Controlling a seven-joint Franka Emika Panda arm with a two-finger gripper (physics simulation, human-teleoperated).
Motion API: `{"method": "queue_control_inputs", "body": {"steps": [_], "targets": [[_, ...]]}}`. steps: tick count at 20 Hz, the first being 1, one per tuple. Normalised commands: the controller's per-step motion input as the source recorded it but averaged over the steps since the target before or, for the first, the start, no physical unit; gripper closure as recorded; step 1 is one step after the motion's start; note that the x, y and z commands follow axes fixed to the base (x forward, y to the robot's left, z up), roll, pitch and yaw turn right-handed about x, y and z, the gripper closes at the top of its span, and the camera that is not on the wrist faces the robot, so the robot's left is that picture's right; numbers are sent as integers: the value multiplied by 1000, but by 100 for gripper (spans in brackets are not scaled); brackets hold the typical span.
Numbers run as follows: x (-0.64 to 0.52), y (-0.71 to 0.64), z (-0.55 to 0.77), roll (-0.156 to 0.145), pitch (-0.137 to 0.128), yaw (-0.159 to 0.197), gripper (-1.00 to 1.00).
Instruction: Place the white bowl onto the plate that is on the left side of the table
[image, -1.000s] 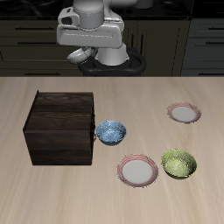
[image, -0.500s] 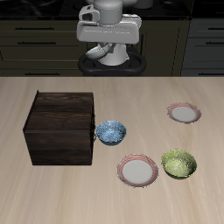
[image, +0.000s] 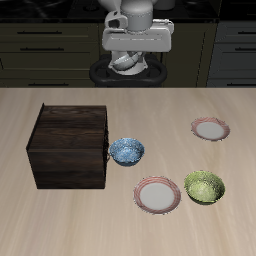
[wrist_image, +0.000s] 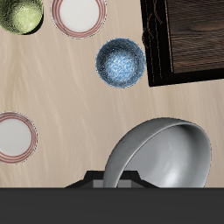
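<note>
— Where is the white bowl (wrist_image: 162, 155)?

— Clamped in the tool (image: 129, 62), lifted well above the surface (image: 60, 215), near the back edge in front of the robot's base. In the wrist view the bowl sits tilted right at the tool, its rim pinched.

— And the plate (image: 210, 129)?

— Well apart from the tool, flat on the surface, with nothing on it. The wrist view shows it too, at (wrist_image: 16, 136).

— What else lies below?

— A blue speckled bowl (image: 126, 151) beside a dark wooden box (image: 69, 146), then a redder-rimmed plate (image: 157, 194) and a green speckled bowl (image: 204, 187), both farther from the tool, toward the front edge.
</note>
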Motion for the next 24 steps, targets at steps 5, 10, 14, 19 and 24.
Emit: {"method": "queue_control_inputs", "body": {"steps": [5,10,14,19,24], "targets": [[-144,695,-192,65,35,-48,100],[-67,520,-93,38,8,15,100],[-98,384,31,21,-16,-6,100],[-35,436,42,-8,-45,15,100],[113,389,-70,-20,-10,32,100]]}}
